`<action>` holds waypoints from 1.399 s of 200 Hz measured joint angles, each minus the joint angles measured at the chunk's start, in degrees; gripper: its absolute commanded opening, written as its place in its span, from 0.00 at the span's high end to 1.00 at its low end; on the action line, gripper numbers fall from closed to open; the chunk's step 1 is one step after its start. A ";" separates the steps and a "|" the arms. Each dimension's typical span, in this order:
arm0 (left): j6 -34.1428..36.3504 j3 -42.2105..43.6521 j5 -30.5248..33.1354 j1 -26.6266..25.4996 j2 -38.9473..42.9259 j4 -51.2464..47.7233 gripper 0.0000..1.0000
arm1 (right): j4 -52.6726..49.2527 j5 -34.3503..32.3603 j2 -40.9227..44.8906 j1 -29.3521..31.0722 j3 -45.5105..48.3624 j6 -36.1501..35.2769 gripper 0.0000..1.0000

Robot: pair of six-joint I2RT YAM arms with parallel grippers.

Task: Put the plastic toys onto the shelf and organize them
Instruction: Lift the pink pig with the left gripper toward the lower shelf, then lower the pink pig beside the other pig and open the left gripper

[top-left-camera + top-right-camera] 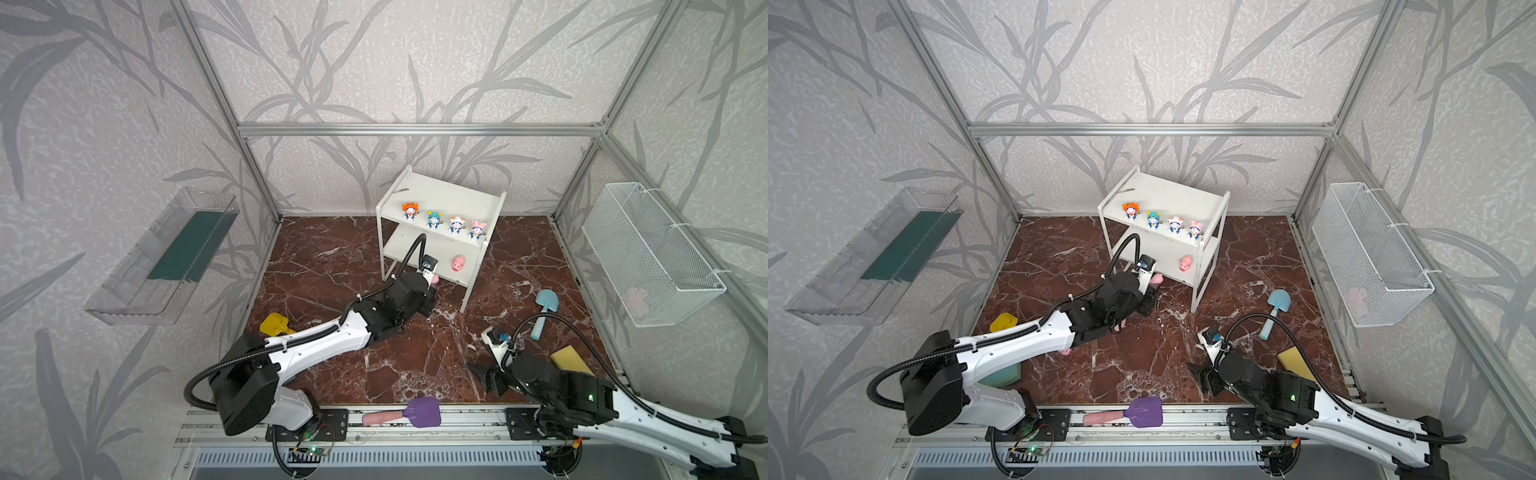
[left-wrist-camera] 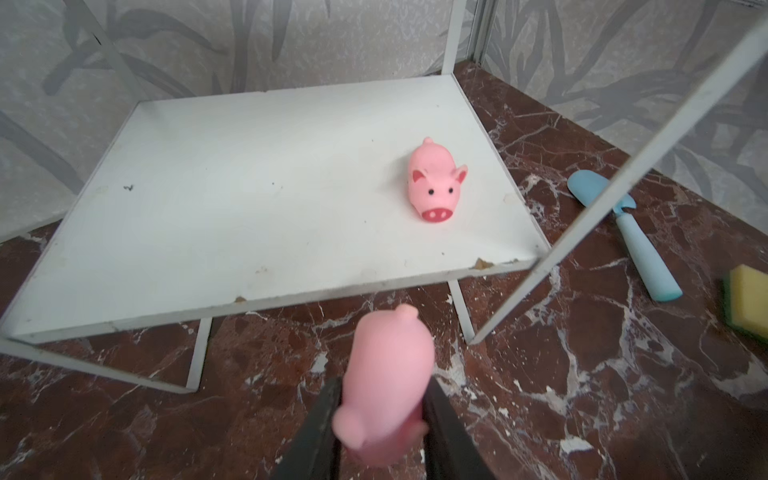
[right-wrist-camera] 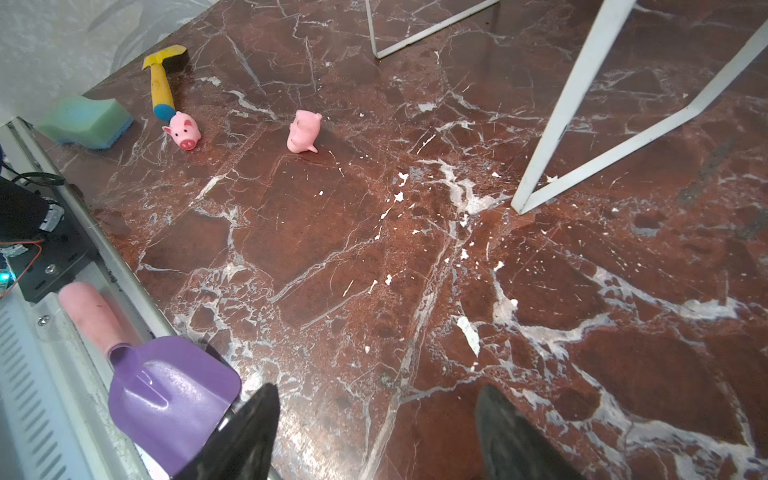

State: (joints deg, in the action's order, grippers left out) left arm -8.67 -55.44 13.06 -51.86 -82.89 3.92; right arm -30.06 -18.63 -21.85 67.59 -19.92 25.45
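Placement step: left gripper (image 2: 382, 386) clamps a pink pig (image 2: 388, 357) just short of the lower shelf board (image 2: 249, 187), right gripper (image 3: 376, 399) empty, jaws apart; you advance, then release beside the shelved pig (image 2: 434, 183).

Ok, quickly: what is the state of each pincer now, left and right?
Left pincer: closed on a pink pig.
Right pincer: open, holding nothing.

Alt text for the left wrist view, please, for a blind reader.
The left gripper is shut on a pink pig, just short of the shelf's lower board. A second pink pig sits on that board, snout toward the camera; a blue shovel and yellow sponge lie on the marble floor beside it.
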 measured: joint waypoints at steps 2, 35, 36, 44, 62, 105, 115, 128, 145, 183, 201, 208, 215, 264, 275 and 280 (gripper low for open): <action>0.04 -0.11 -0.04 0.09 -0.24 0.28 0.67 | -0.04 0.00 0.04 0.00 0.00 0.00 0.25; -0.26 -1.88 0.39 1.01 -3.58 3.93 0.67 | -0.61 -0.02 0.96 0.00 0.00 0.02 0.25; -0.33 -1.90 0.39 1.03 -3.67 4.15 0.67 | -0.63 -0.02 0.96 0.00 0.00 0.02 0.25; -0.42 -1.97 0.48 1.09 -4.22 5.03 0.67 | -0.74 -0.02 1.07 0.00 0.00 0.02 0.25; -0.83 -1.97 0.63 1.38 -5.40 6.97 0.67 | -0.96 -0.04 1.07 0.00 0.00 0.02 0.25; -1.46 -1.99 0.94 1.53 -7.89 12.00 0.67 | -1.36 -0.02 1.44 0.00 0.00 0.02 0.25; -1.55 -2.14 1.05 1.66 -8.41 12.92 0.66 | -1.40 -0.04 1.66 0.00 0.00 0.02 0.25; -1.62 -2.60 1.18 1.68 -9.33 14.16 0.65 | -1.46 -0.02 1.90 0.00 0.00 0.02 0.25; -1.88 -3.04 1.42 1.73 -10.51 15.54 0.65 | -1.53 -0.02 2.14 0.00 0.00 0.02 0.25; -2.49 -3.67 2.10 1.73 -12.57 17.38 0.65 | -1.55 0.00 2.56 0.00 0.00 0.11 0.25; -2.69 -3.67 2.60 1.73 -13.03 18.05 0.64 | -1.60 0.00 2.58 0.00 0.00 0.22 0.25; -2.78 -3.67 2.80 1.73 -13.16 18.36 0.63 | -1.57 0.02 2.60 0.00 0.00 0.22 0.25; -2.86 -3.69 2.99 1.73 -13.33 18.69 0.62 | -1.60 0.02 2.69 0.00 0.00 0.24 0.25; -3.21 -3.80 3.54 1.73 -13.86 19.30 0.55 | -1.62 0.02 2.93 0.00 0.00 0.46 0.25; -3.28 -3.80 3.61 1.73 -13.86 19.30 0.52 | -1.64 0.04 2.95 0.00 0.00 0.46 0.25; -3.34 -3.80 3.65 1.73 -13.86 19.32 0.51 | -1.62 0.02 2.95 0.00 0.00 0.46 0.25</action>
State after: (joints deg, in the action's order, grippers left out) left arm -12.01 -59.24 16.71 -50.13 -96.75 23.24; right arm -31.68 -18.61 -18.90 67.59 -19.92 25.91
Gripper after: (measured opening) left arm 0.463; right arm 0.749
